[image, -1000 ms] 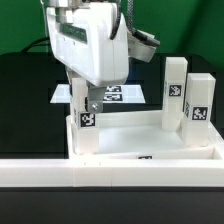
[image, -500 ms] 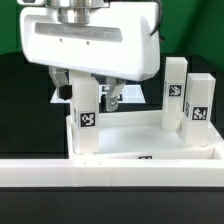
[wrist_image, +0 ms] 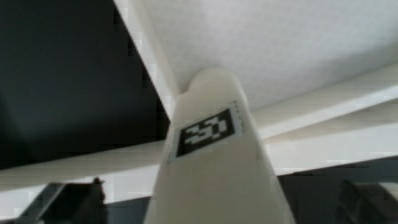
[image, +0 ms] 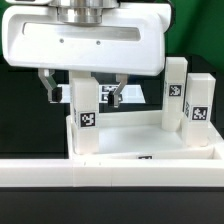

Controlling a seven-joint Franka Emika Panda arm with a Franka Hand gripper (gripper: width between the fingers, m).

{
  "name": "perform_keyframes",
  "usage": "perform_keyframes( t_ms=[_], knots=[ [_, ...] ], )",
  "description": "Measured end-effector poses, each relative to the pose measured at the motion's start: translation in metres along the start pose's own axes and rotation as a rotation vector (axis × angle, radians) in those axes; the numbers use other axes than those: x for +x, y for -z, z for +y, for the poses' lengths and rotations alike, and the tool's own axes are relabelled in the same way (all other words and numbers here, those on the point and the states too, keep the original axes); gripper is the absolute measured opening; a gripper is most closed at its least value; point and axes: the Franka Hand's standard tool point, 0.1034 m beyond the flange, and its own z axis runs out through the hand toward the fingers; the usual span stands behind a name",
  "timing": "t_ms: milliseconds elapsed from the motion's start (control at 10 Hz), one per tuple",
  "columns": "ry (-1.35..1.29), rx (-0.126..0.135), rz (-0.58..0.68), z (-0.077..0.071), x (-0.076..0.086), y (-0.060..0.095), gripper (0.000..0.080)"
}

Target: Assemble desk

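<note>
Swinging round over the last second, the white two-finger gripper (image: 82, 92) is now squaring its broad body to the exterior camera, with its fingers spread wide and hanging either side of the white square plastic leg with the black-and-white tag (image: 86, 108). Nothing is clenched yet: one dark fingertip (image: 48, 92) is sitting off one flank of the leg, the other off the opposite flank, both clear of the plastic as far as I can judge. The wrist view is confirming it, with the leg (wrist_image: 217, 150) rising up the middle between the two dark pads and daylight showing on both sides.

Below the tool, that leg is standing upright at the corner of the wide white rimmed plastic tabletop (image: 150, 150); whether it is seated in a socket is hidden. Away to one side of the gripper, two more tagged white legs (image: 188, 100) are standing upright, well apart from it.

Now the risks. If the fingers are closing off-centre, one pad is going to reach the leg first and push it over or tilt it. Descending too far could be driving the fingertips onto the tabletop rim. And a grip too near the top may be letting the leg pivot when turned.
</note>
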Motion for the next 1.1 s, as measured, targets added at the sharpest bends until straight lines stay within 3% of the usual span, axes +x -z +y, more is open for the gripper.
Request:
perform_keyframes(
  t_ms=[300, 400, 500, 600, 700, 1100],
  knots=[
    [0.168, -0.003, 0.001, 0.0, -0.0002, -0.0004, 0.0648],
    [0.209, -0.005, 0.001, 0.0011, -0.0001, -0.0004, 0.0518],
    [0.203, -0.005, 0.001, 0.0012, -0.0001, -0.0004, 0.0518],
    [0.203, -0.005, 0.001, 0.0013, -0.0001, -0.0004, 0.0368],
    [0.198, -0.005, 0.0, 0.0013, -0.0003, -0.0007, 0.0289],
    [0.032, 0.0, 0.001, 0.0018, -0.0003, -0.0011, 0.0289]
  ],
)
